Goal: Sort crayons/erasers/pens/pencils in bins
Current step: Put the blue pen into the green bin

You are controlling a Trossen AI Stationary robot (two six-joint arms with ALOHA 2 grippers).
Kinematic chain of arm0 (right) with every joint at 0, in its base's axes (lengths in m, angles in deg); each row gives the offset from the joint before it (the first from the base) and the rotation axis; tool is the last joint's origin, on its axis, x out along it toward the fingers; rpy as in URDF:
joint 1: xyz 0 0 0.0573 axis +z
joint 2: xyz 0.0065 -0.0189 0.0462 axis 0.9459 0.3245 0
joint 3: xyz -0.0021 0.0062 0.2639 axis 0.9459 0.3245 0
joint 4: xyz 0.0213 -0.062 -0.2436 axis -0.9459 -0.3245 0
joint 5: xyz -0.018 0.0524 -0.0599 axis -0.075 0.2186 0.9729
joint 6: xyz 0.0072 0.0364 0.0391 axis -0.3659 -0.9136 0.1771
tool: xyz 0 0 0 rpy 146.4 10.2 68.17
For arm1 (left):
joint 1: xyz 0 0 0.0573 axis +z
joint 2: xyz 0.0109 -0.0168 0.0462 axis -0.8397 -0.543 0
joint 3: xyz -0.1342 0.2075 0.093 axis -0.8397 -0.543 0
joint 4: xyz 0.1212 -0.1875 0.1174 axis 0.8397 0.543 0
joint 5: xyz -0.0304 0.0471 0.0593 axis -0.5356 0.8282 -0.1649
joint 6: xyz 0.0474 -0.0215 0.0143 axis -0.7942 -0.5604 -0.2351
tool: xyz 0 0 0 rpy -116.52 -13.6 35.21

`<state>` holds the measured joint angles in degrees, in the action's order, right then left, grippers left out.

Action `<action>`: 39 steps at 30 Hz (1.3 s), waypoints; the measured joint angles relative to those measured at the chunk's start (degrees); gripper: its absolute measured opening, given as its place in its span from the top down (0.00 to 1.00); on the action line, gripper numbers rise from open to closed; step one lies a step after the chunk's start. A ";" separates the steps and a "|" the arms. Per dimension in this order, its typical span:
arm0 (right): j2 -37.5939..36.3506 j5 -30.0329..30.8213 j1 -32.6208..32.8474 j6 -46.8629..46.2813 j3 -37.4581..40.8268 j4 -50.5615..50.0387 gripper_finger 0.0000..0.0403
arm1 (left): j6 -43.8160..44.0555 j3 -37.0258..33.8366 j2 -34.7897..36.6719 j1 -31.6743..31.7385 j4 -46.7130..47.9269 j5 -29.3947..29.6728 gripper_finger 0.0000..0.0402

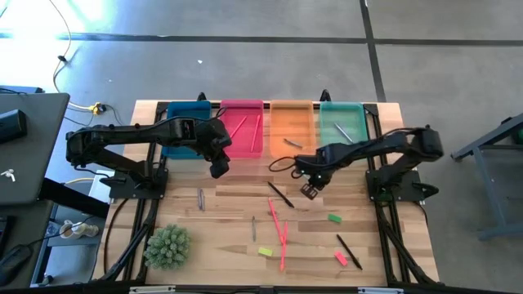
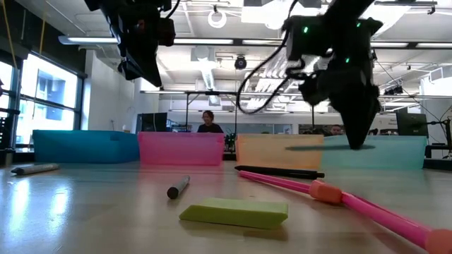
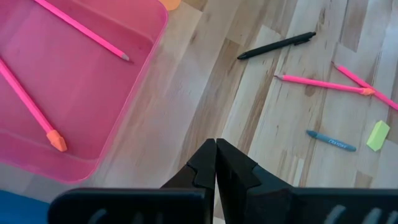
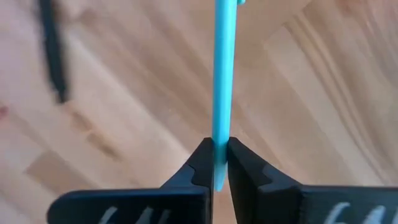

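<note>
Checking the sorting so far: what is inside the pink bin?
The pink bin holds two long pink pencils, one with an orange eraser tip. The left gripper, shut and empty, hides no part of it; the bin's far end is out of frame.

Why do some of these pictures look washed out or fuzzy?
High view: sunlight bleaches the grey floor at the upper left. Low view: the nearby yellow-green eraser block is soft. Right wrist view: the wooden tabletop behind the clamped thin blue stick is blurred.
</note>
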<state>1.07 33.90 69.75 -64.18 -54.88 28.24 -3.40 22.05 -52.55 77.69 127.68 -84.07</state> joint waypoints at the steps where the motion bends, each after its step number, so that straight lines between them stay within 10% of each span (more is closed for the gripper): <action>1: -1.38 0.12 0.27 -0.85 0.00 -0.49 0.97 | 0.00 0.00 0.00 0.00 0.00 0.00 1.00; 25: -27.78 27.86 -22.61 -1.98 -0.21 -14.63 0.97 | 0.04 0.00 0.00 0.00 -0.02 0.06 1.00; 39: -12.39 14.78 -37.66 15.45 -0.22 -14.97 0.97 | 4.11 0.00 0.00 0.00 -0.07 0.17 1.00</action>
<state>-11.32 48.68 32.09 -48.73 -55.10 13.27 0.70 22.05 -52.55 77.69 127.61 -83.89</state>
